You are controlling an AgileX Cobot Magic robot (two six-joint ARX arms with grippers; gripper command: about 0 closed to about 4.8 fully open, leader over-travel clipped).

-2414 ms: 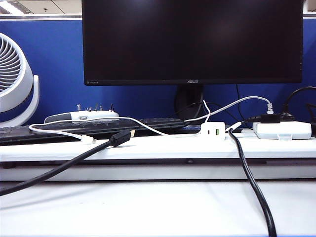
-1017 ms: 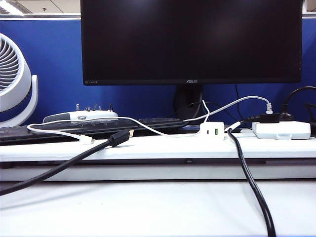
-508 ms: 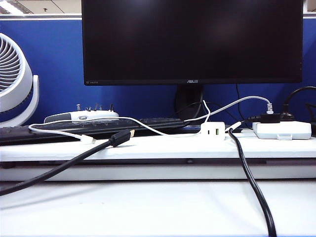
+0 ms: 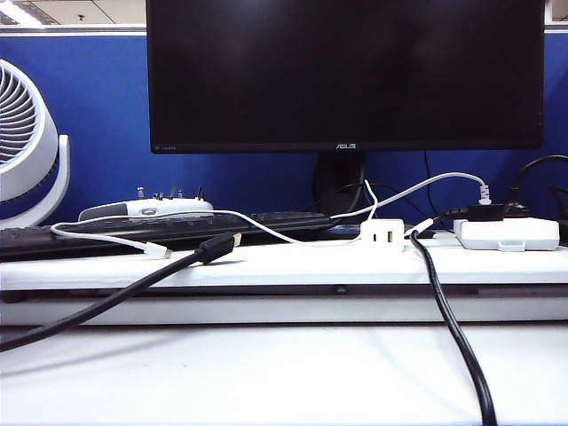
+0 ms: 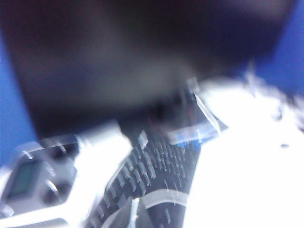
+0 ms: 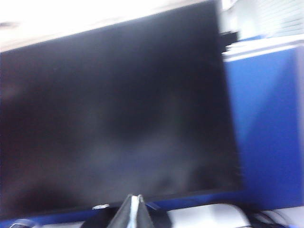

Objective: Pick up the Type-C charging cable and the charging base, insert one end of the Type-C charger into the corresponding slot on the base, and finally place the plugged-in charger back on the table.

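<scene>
Both claws, left (image 5: 135, 213) and right (image 6: 136, 209), pressed together, empty, above table (image 4: 284, 373).

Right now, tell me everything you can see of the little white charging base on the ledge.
The charging base is a small white rectangular block, plastic by its look, standing upright on the raised white ledge below the monitor. Its front face shows a few ports, one green. No plug sits in those ports. The thin white Type-C charging cable runs up to its left side, and a thick black cable passes just to its right; whether either touches it is unclear. Neither gripper is near it in the exterior view.
</scene>
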